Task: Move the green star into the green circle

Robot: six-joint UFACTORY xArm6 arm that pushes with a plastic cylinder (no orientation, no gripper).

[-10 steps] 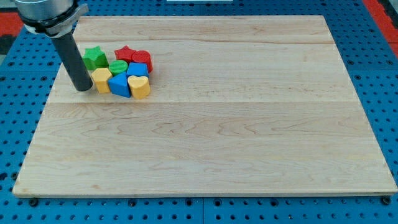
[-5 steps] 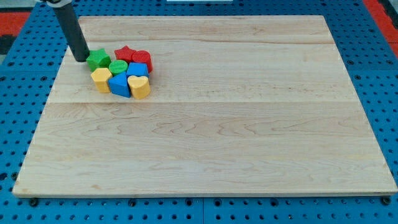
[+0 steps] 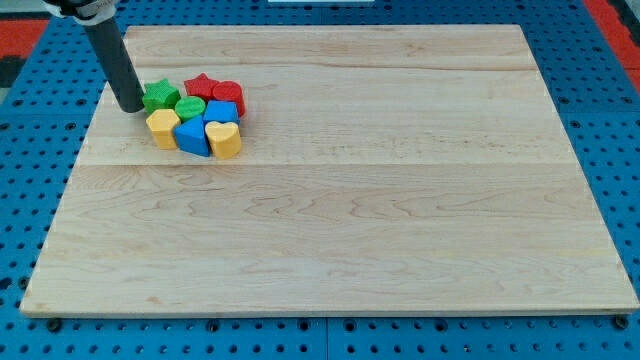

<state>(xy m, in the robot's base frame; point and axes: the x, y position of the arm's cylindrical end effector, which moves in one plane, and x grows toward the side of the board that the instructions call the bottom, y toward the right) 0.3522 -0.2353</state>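
The green star [image 3: 159, 96] lies at the upper left of the wooden board [image 3: 340, 200], touching the green circle [image 3: 190, 108] on its lower right. My tip [image 3: 130, 105] stands just left of the green star, at or almost at its left edge. The dark rod rises from it toward the view's top left.
The blocks form one tight cluster: a green star, a green circle, a red star [image 3: 203, 86], a red block [image 3: 229, 96], a blue block [image 3: 222, 111], a yellow block [image 3: 162, 128], a blue block [image 3: 192, 137] and a yellow heart [image 3: 224, 139]. A blue pegboard [image 3: 40, 180] surrounds the board.
My tip went from left of the yellow block up to the green star's upper left, then slightly down. The green star shifted right toward the green circle.
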